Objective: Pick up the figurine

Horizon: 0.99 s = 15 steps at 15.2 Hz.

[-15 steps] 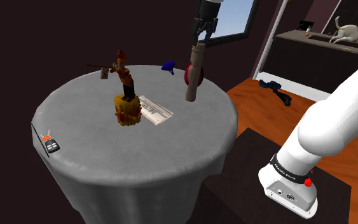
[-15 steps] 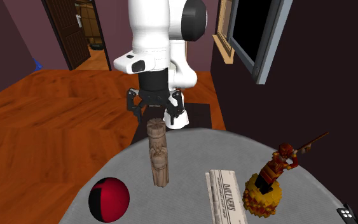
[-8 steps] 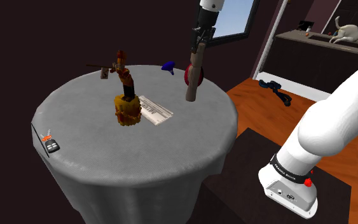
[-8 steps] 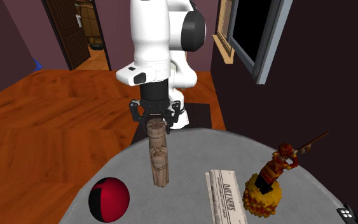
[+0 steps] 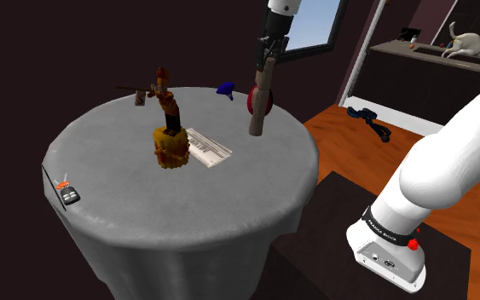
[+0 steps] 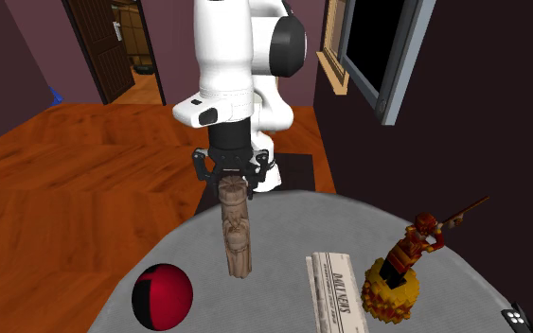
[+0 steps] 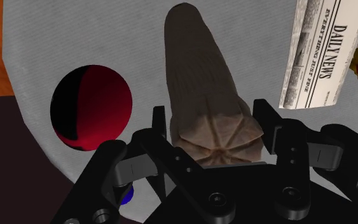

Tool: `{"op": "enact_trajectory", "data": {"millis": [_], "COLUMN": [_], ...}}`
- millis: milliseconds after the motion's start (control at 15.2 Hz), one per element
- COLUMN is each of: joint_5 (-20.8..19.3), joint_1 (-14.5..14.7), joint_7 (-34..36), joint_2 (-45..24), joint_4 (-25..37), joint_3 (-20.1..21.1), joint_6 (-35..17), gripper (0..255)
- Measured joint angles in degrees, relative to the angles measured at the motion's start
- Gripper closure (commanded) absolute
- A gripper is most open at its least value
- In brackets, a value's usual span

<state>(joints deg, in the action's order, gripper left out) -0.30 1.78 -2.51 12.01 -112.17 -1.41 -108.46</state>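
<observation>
A tall brown carved figurine (image 5: 258, 106) (image 6: 237, 236) (image 7: 199, 83) stands upright on the round grey table (image 5: 187, 204) (image 6: 283, 222), close to the edge nearest the arm. My black gripper (image 5: 266, 61) (image 6: 233, 182) (image 7: 212, 127) comes straight down over it. One finger (image 7: 161, 124) presses each side of the figurine's top, so the gripper is shut on it. The figurine's base rests on the table.
A red and black ball (image 6: 163, 296) (image 7: 91, 106) lies beside the figurine. A folded newspaper (image 5: 206, 147) (image 6: 334, 291) and a red rifleman statuette on a yellow base (image 5: 168, 128) (image 6: 404, 265) stand mid-table. A blue object (image 5: 225, 88) and a key fob (image 5: 67, 192) sit near the rim.
One second ago the gripper hung open just above the figurine; it has since come down and shut on the top. Nothing has moved in the last half second.
</observation>
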Motion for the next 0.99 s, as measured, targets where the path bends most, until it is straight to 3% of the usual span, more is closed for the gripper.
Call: {"op": "enact_trajectory", "data": {"millis": [990], "joint_5": [0.0], "joint_1": [0.1], "joint_7": [0.1], "joint_2": [-1.3], "joint_4": [11.2], "joint_3": [0.1], "joint_6": [10.0], "gripper": [255]}}
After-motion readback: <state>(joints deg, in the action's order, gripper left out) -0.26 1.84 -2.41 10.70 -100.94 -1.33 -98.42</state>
